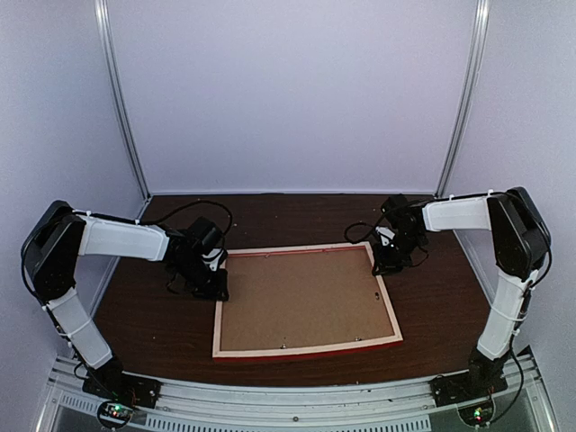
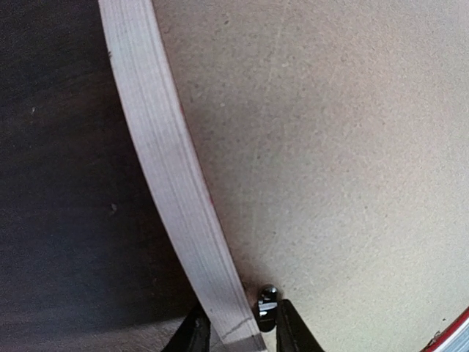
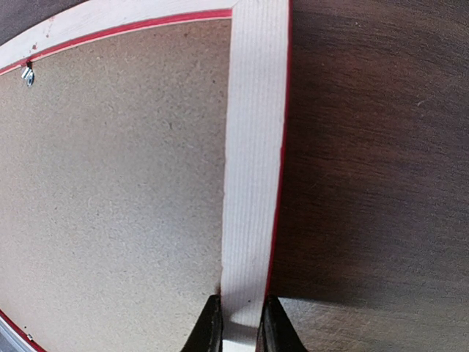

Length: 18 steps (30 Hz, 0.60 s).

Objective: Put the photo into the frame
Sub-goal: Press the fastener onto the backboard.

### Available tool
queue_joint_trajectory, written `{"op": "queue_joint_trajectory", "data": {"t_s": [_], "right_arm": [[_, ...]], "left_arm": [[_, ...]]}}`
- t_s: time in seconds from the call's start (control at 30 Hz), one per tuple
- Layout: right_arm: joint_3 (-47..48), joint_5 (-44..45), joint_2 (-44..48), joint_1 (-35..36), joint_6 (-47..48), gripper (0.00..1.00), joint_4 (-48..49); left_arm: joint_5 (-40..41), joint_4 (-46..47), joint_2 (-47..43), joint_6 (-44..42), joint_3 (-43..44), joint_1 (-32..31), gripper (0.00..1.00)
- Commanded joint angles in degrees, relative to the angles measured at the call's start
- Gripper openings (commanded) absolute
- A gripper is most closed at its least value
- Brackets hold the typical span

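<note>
The frame point(image 1: 306, 346) lies face down in the middle of the table, pale wood up, red at its edges. A plain brown backing board point(image 1: 301, 301) fills its opening. The photo is hidden. My left gripper point(image 1: 216, 286) is at the frame's left rail point(image 2: 165, 161). In the left wrist view this gripper point(image 2: 238, 334) is closing across the rail and a small dark metal tab point(image 2: 267, 304) beside it. My right gripper point(image 1: 382, 265) is near the far right corner. In the right wrist view that gripper point(image 3: 240, 323) is shut on the right rail point(image 3: 253, 147).
The frame rests on a dark wood tabletop point(image 1: 432, 297) enclosed by pale walls. A small metal turn clip point(image 3: 28, 73) sits on the far rail over the backing board point(image 3: 110, 183). Both arm bases stand at the near edge.
</note>
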State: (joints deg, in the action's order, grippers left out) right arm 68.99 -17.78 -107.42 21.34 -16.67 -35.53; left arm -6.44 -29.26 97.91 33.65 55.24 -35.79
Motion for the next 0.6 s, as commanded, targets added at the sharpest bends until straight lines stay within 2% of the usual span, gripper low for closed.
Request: {"op": "queue_joint_trajectory", "data": {"t_s": [0.0,0.2,0.4,0.47,0.57], "right_arm": [[-2.19,0.56,-3.06,0.16,1.46,0.09,-1.21],[-2.31,0.60,-3.05,0.16,1.53,0.09,-1.13],[-2.19,0.54,-3.41,0.12,1.55,0.09,-1.03],[-2.11,0.51,-3.45,0.10,1.57,0.09,-1.04],[-2.02,0.49,-3.55,0.11,1.59,0.09,-1.06]], "left_arm": [[1.04,-4.14,2.56,-1.00,-1.47,-0.39,0.29],[1.78,-4.76,3.08,-1.12,-1.89,-0.39,0.22],[6.47,-7.38,2.75,-2.45,-1.43,-0.38,0.20],[7.41,-7.55,2.36,-3.02,-0.94,-0.42,0.23],[5.57,-7.42,1.96,-3.24,0.23,-0.42,0.35]]}}
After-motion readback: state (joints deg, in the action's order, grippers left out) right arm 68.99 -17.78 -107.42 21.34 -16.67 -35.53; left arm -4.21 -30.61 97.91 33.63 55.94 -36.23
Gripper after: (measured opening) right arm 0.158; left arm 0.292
